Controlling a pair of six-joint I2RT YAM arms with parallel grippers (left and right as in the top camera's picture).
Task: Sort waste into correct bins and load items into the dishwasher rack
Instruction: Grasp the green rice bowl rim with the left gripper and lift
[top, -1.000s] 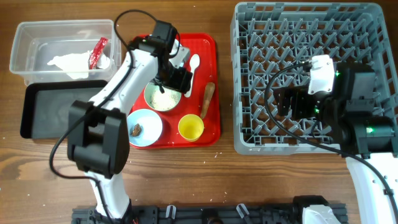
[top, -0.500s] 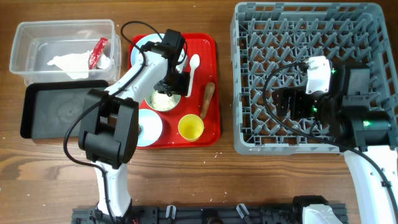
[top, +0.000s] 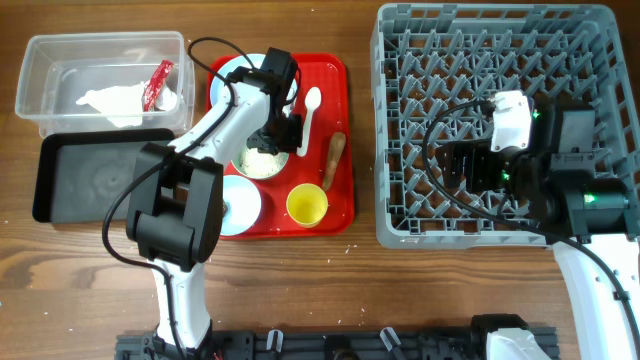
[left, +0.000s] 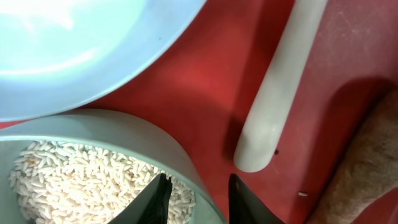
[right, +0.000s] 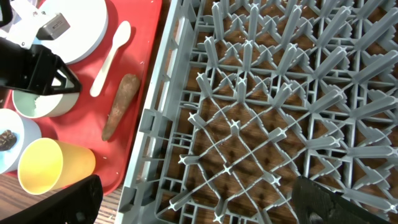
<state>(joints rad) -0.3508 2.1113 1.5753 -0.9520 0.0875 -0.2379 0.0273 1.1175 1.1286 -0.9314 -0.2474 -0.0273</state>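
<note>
Left gripper (top: 283, 128) straddles the rim of the pale blue-green round bowl (top: 250, 170); nearer arm by far.
Overhead: bowl holds white rice-like grains (top: 265, 160), mid red plastic tray (top: 335, 75). Left wrist: fingers (left: 158, 199) apart, rim between, unclamped. Right wrist: right gripper (right: 199, 199) spread wide, empty, over grey pegged plastic rack (right: 280, 93); bowl at frame's far left.

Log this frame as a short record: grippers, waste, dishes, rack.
left gripper: open, fingers straddling the rice bowl's rim
right gripper: open, above the dishwasher rack
clear tub: holds tissue and red wrapper
black tray: no waste visible
red tray: plate, spoon, brown stick, yellow cup, second bowl with brown lump
rack load: no dishes visible
</note>
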